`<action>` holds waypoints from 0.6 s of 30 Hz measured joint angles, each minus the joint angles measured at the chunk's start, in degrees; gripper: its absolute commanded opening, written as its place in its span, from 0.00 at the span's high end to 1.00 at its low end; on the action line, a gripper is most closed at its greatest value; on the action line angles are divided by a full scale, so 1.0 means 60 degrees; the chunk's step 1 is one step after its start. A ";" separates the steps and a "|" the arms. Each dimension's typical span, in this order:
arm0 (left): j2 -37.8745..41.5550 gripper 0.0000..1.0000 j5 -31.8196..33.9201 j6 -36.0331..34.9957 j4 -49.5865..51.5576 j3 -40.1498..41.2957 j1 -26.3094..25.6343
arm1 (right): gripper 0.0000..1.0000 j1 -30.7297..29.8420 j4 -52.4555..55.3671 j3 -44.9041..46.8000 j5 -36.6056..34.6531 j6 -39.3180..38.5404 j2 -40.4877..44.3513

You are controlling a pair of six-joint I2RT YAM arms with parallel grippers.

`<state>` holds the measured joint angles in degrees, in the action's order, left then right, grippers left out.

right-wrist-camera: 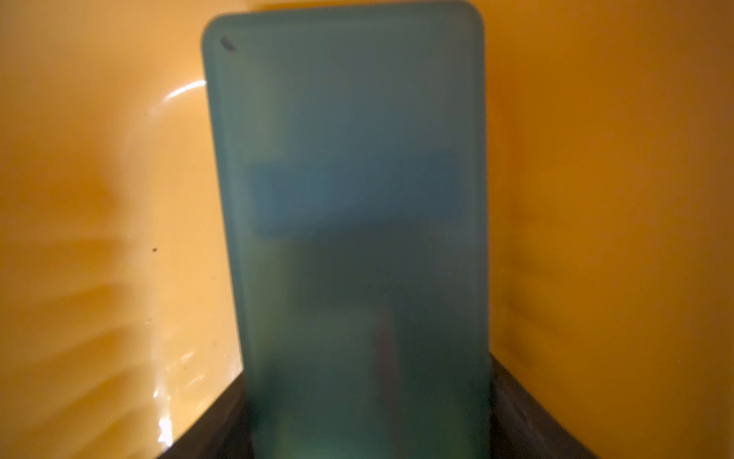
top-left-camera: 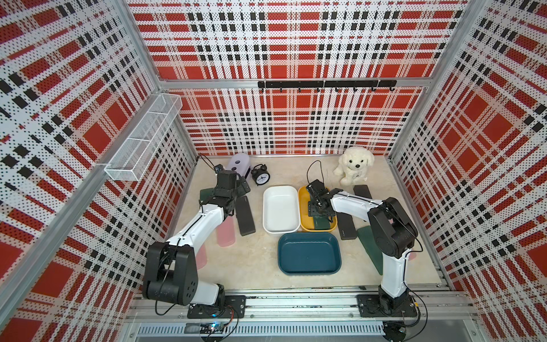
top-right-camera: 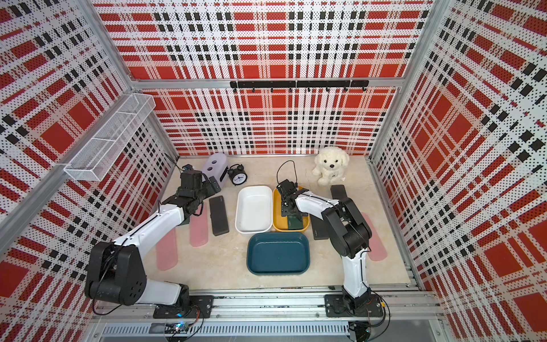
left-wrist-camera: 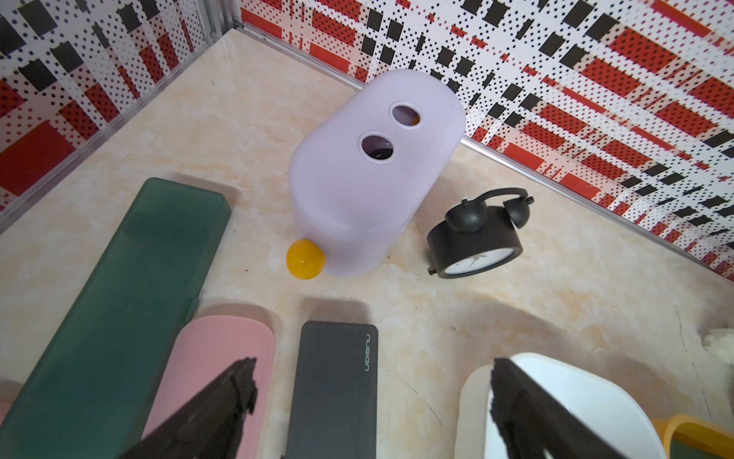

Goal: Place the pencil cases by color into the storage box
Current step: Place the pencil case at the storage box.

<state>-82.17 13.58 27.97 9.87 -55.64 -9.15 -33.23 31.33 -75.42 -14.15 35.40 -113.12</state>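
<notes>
Three bins stand mid-table: white (top-left-camera: 280, 213), yellow (top-left-camera: 302, 207) and dark blue (top-left-camera: 309, 253). My right gripper (right-wrist-camera: 367, 397) is shut on a dark green pencil case (right-wrist-camera: 345, 179), held down inside the yellow bin; in both top views the case's end (top-left-camera: 322, 222) (top-right-camera: 296, 223) shows by the bin's near wall. My left gripper (left-wrist-camera: 371, 361) hangs open above the back left, over a black case (left-wrist-camera: 337, 389) and beside a pink one (left-wrist-camera: 222, 357). Another green case (left-wrist-camera: 119, 302) lies next to those. Right of the bins lie black cases (top-left-camera: 346, 226) (top-left-camera: 362, 191), a green one (top-left-camera: 370, 242) and a pink one (top-right-camera: 374, 239).
A lilac box with two holes (left-wrist-camera: 373, 171), a yellow ball (left-wrist-camera: 306, 259) and a black alarm clock (left-wrist-camera: 474, 242) sit at the back left. A white plush dog (top-left-camera: 353, 165) sits at the back right. A wire basket (top-left-camera: 145, 139) hangs on the left wall.
</notes>
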 measured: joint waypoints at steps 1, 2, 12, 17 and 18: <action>0.0000 0.04 -0.0011 0.0000 0.0000 0.0000 0.0000 | 0.40 -0.0004 -0.0007 0.0000 0.0000 0.0004 -0.0025; 0.0000 0.04 -0.0015 -0.0004 0.0000 0.0000 0.0000 | 0.37 -0.0004 -0.0029 0.0000 0.0000 0.0007 -0.0047; 0.0022 0.04 -0.0025 -0.0036 0.0004 0.0000 -0.0189 | 0.15 -0.0025 -0.0168 0.0000 -0.0004 0.0004 -0.0076; 0.0098 0.04 -0.0018 -0.0036 0.0022 0.0000 -0.0342 | 0.06 -0.0051 -0.0259 0.0000 -0.0004 -0.0036 -0.0095; 0.0120 0.04 -0.0015 -0.0036 0.0047 0.0000 -0.0364 | 0.05 -0.0062 -0.0270 0.0000 -0.0011 -0.0040 -0.0095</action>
<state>-81.45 13.50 27.75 10.15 -55.64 -11.33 -33.61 29.71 -75.42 -14.22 35.16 -113.69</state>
